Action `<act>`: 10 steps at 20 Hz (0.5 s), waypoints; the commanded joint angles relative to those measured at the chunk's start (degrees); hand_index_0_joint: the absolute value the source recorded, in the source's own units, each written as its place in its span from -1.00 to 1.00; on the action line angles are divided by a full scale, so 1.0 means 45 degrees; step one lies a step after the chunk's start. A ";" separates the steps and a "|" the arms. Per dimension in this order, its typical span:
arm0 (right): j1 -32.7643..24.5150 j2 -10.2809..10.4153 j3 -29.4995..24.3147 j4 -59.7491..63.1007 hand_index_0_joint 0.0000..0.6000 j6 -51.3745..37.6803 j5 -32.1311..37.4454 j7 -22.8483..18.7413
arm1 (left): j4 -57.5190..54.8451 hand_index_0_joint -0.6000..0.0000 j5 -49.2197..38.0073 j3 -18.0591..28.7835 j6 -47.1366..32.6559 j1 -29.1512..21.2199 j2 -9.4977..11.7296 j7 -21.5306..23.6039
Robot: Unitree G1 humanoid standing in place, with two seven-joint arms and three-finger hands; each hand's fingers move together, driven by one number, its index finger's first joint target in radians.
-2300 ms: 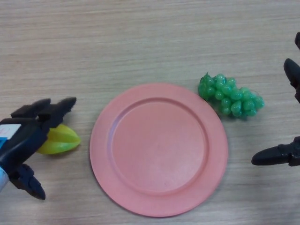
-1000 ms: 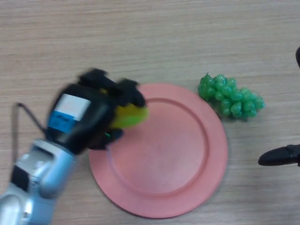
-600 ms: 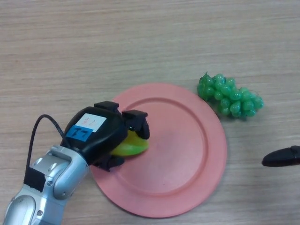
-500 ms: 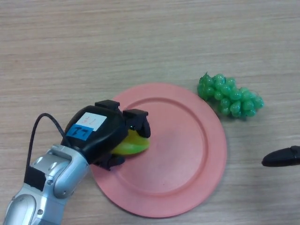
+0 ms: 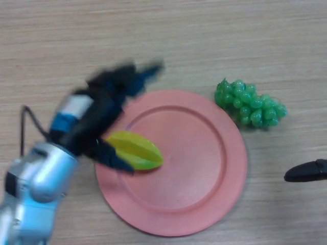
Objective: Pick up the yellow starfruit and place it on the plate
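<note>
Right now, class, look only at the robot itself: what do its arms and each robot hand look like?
The left robot hand is black with thick, tapering fingers; its back carries a white patch and a blue one. Behind it the left arm is silver-grey, rounded metal segments with a black band. Of the right robot hand only one black, pointed finger shows at the edge.

Yellow starfruit (image 5: 135,151), pink plate (image 5: 204,204), green grapes (image 5: 249,103).
</note>
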 commanded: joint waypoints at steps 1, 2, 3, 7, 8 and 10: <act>-0.0350 -0.0265 -0.0208 -0.0772 -1.00 -0.0982 -0.0039 -0.0452 | -0.1445 1.00 -0.4725 0.1671 0.1157 -0.0228 0.0648 -0.0361; -0.0383 -0.0269 -0.0146 -0.0764 -1.00 -0.0946 -0.0102 -0.0442 | -0.1578 1.00 -0.5866 0.2016 0.1638 -0.0246 0.0789 -0.0434; -0.0379 -0.0262 -0.0111 -0.0883 -1.00 -0.0673 -0.0041 -0.0380 | -0.1796 1.00 -0.7795 0.2598 0.2294 0.0043 0.1055 -0.0664; -0.0260 -0.0109 0.0284 -0.0835 -1.00 -0.0760 -0.0218 -0.0343 | -0.2082 1.00 -0.9965 0.3488 0.2456 0.1134 0.1132 -0.0403; -0.0267 -0.0098 0.0351 -0.0812 -1.00 -0.0791 -0.0261 -0.0365 | -0.2093 1.00 -0.9930 0.3519 0.2293 0.1282 0.1095 -0.0429; -0.0410 -0.0149 0.0426 -0.0814 -1.00 -0.0666 -0.0191 -0.0418 | -0.2351 1.00 -1.0058 0.3774 0.2108 0.1675 0.1034 -0.0820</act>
